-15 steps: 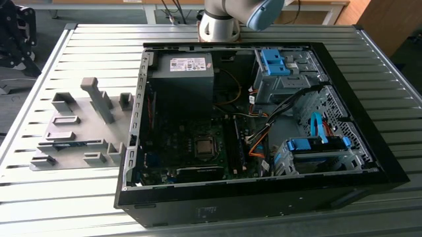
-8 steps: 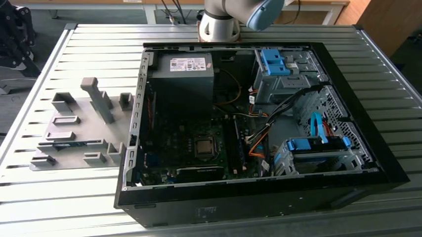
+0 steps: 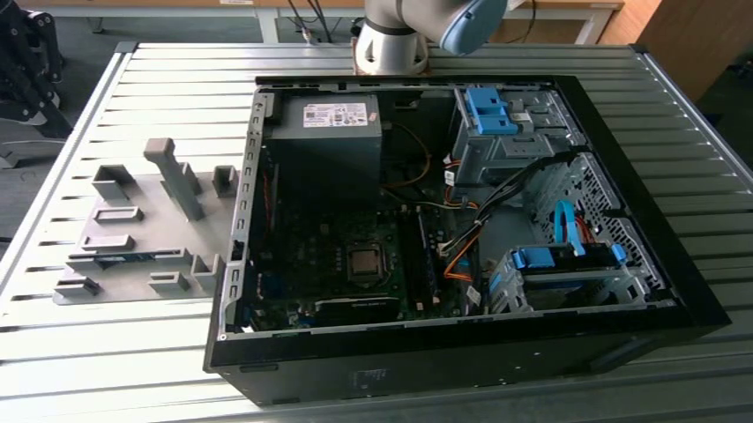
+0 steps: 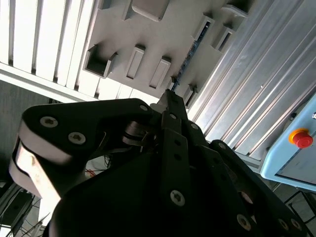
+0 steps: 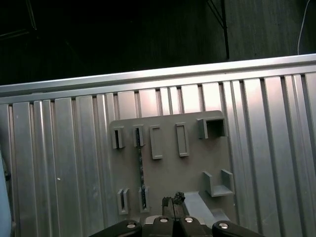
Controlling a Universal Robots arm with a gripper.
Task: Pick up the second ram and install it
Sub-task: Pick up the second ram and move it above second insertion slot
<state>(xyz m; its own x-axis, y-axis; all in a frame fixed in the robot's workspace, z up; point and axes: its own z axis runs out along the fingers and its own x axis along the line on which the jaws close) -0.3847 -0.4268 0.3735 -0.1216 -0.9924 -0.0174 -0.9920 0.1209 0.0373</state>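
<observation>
A ribbed metal counter (image 3: 70, 352) carries an open computer case (image 3: 694, 308) and, on the exterior view's left, a grey holder plate (image 3: 147, 231) with raised brackets. The arm's base (image 3: 394, 40) stands at the counter's far edge. The gripper (image 5: 173, 201) hangs above the plate, clenched with its tips together and grasping nothing. The second ram (image 5: 140, 170) stands on edge in paired slots of the plate. It is below the gripper and just ahead of its tips, well below them and not touching. The neighbouring slots on the plate are bare.
</observation>
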